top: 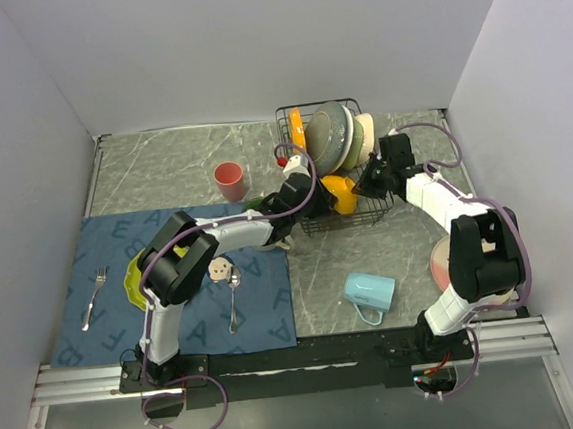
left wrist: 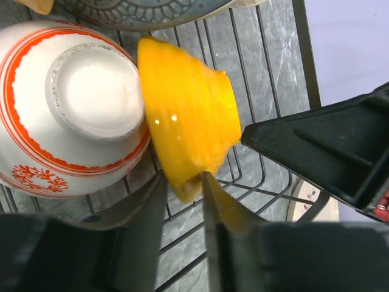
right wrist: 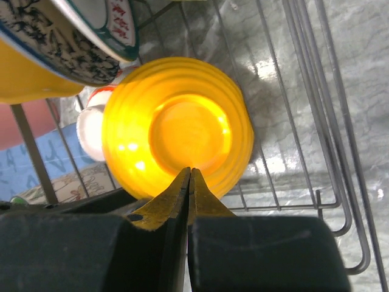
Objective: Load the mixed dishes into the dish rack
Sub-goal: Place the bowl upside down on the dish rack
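An orange bowl (top: pixel 340 195) lies on its side in the front of the black wire dish rack (top: pixel 299 123), beside a white bowl with a red pattern (left wrist: pixel 73 109). My left gripper (left wrist: pixel 182 182) reaches into the rack from the left, with one finger on each side of the orange bowl's (left wrist: pixel 188 115) lower rim, closing on it. From the right, my right gripper (right wrist: pixel 190 171) is shut with nothing between its fingers, and its tips rest against the orange bowl's (right wrist: pixel 182 121) underside. Several plates and bowls (top: pixel 335 135) stand upright in the back of the rack.
A pink cup (top: pixel 229 179) stands left of the rack. A light-blue mug (top: pixel 369 293) lies on the table in front. A pink plate (top: pixel 439 264) sits by the right arm. On the blue mat (top: pixel 118 239) are a lime-green plate (top: pixel 132 283), a small dish (top: pixel 221 269), a fork (top: pixel 93 297) and a spoon (top: pixel 234 299).
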You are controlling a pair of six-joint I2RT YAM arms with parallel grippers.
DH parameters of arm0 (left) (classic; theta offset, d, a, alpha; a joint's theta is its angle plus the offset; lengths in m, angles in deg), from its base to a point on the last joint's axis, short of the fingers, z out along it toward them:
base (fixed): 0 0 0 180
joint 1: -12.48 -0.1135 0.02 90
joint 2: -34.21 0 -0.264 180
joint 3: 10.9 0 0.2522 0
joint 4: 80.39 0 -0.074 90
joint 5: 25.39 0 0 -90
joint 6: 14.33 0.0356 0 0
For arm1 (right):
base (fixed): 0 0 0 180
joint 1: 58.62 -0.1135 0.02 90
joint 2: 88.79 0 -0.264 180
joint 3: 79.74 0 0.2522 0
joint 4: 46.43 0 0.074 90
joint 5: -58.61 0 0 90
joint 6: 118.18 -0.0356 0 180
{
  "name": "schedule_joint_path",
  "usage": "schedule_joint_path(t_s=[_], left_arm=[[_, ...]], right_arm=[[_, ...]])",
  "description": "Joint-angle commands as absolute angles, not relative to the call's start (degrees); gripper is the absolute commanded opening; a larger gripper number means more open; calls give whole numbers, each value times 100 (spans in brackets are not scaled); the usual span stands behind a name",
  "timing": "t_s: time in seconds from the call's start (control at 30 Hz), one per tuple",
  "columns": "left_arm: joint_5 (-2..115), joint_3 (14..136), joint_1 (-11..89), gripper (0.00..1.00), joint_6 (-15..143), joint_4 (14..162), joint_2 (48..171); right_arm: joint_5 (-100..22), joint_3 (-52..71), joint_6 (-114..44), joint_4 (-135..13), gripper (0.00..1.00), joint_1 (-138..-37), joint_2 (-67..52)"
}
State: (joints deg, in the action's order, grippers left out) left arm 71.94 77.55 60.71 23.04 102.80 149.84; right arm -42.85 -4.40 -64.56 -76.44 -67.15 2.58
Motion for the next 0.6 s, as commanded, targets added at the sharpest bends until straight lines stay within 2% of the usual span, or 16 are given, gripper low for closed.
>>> schedule_joint_path(t_s=[0.0,0.03,0.2,0.4,0.47,0.53,0.57], left_arm=[[7225,7730,6108,29,2117,10659,14890],[7234,7730,6108,22,2100,10651,14873],[7155,7879,6100,2,2065,10537,14864],[7032,8134,6100,1,2003,10378,14952],[7006,8134,6100,1,1977,10439,14943],[6997,8117,6091,1,1924,10492,14934],[6988,8108,6082,1,1907,10527,14917]], right_arm=[[-4317,-402,-6598,-7715,5,-6741,-125],[-4291,-384,-6606,-7733,5,-6750,-143],[-3966,-252,-6677,-7952,5,-6750,-283],[-3561,-217,-6782,-8190,9,-6714,-643],[-3413,-209,-6782,-8286,16,-6697,-853],[-3298,-182,-6756,-8374,28,-6679,-1082],[-3245,-173,-6747,-8444,42,-6662,-1144]])
